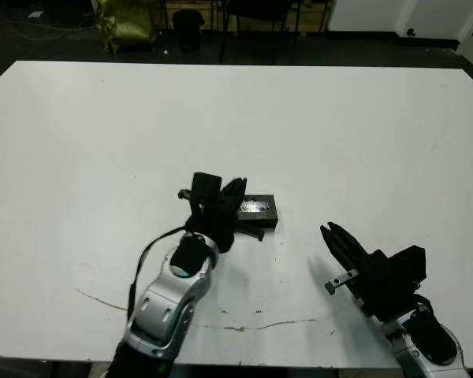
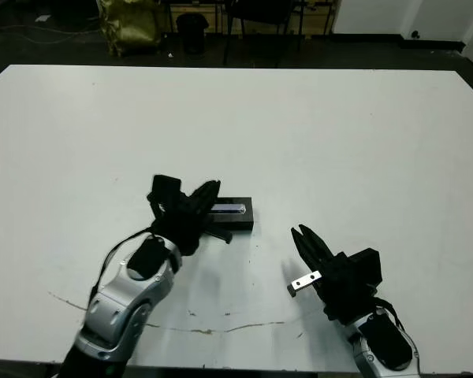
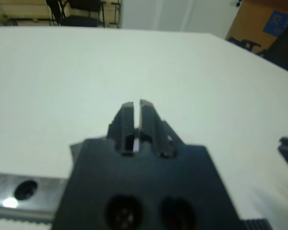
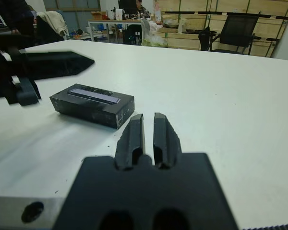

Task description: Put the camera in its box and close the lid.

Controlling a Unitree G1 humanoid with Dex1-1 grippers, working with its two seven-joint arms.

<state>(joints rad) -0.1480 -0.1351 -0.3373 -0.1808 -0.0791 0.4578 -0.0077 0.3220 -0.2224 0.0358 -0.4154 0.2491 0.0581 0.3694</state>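
Camera is not visible as a separate thing anywhere; the box (image 4: 92,106) lies near the middle of the head views, slightly below centre, and the lid (image 4: 94,96) with its pale strip already sits flat on top of it, so I judge that the camera is inside. In the right wrist view the lid looks level and its edges line up with the box walls, though the far side is hidden. The left gripper (image 1: 235,191) hangs over the left end of the box, its two fingers pressed together with nothing between them; whether they touch the lid I cannot tell. The right gripper (image 1: 337,239) is in the lower right of the head views, well apart from the box, also with fingers together and empty. The white table (image 1: 363,134) is otherwise bare around the box. The step in hand seems to be the final seating of the lid. To do it well, the left fingers should press straight down on the lid, not sideways, because the box is light and may slide on the smooth table. Afterwards the arm should lift vertically, so that the fingers do not catch the lid edge and pull it open.
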